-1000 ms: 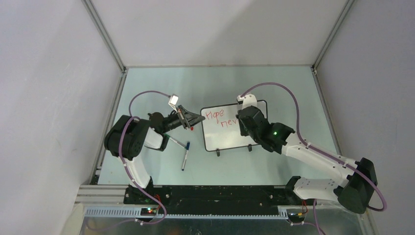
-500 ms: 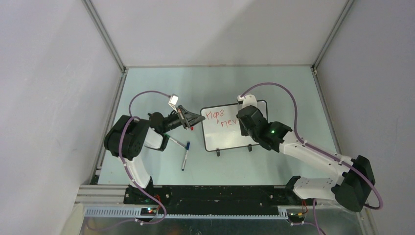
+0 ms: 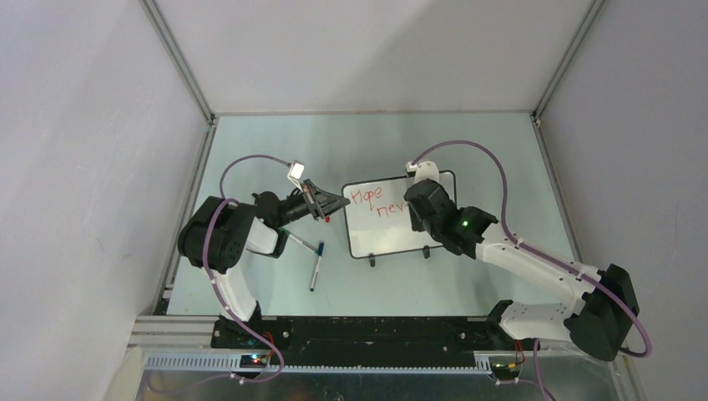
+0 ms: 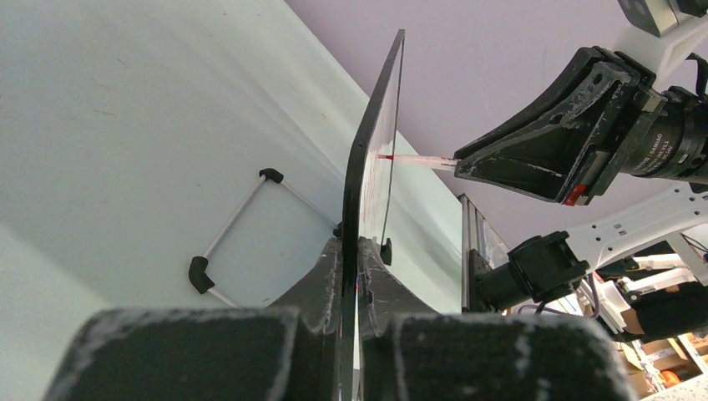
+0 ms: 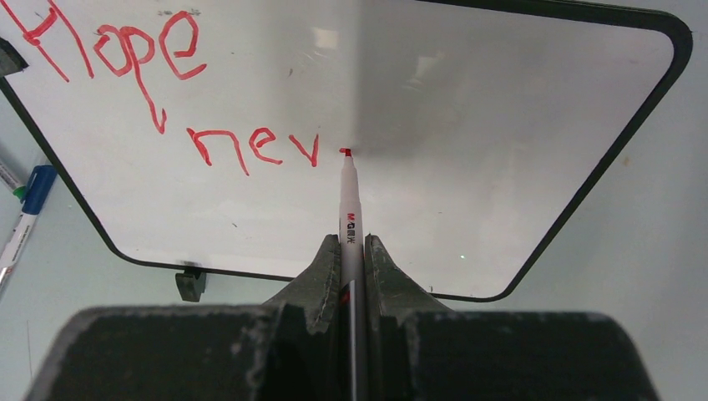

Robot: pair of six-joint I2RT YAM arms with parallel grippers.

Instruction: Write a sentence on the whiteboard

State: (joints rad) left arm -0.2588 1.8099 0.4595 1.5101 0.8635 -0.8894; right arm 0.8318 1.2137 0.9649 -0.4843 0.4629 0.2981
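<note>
Right wrist view: the right tool (image 5: 351, 244) is clenched on a red marker (image 5: 348, 205), whose tip touches the whiteboard (image 5: 509, 117) just right of the last letter written. The sentence (image 5: 150, 104) reads "Hope nev" so far, in two lines stepping down to the right. The second word is unfinished and the third not begun, so the task appears roughly half done. Left wrist view: the left tool (image 4: 352, 251) is clamped on the board's left edge; the board shows edge-on, with the marker meeting its face. Top external view: the board stands on the desk (image 3: 467, 150) between the two arms, and a blue-capped marker (image 3: 316, 267) lies apart from it, nearer the left arm. Likely faults from here: too much pressure from the tip could rock or slide the glossy board in the left tool's narrow grip and skew the strokes. Too little contact would leave gaps in the thin line. The marker could also creep between the fingers, spoiling the letter shapes.
</note>
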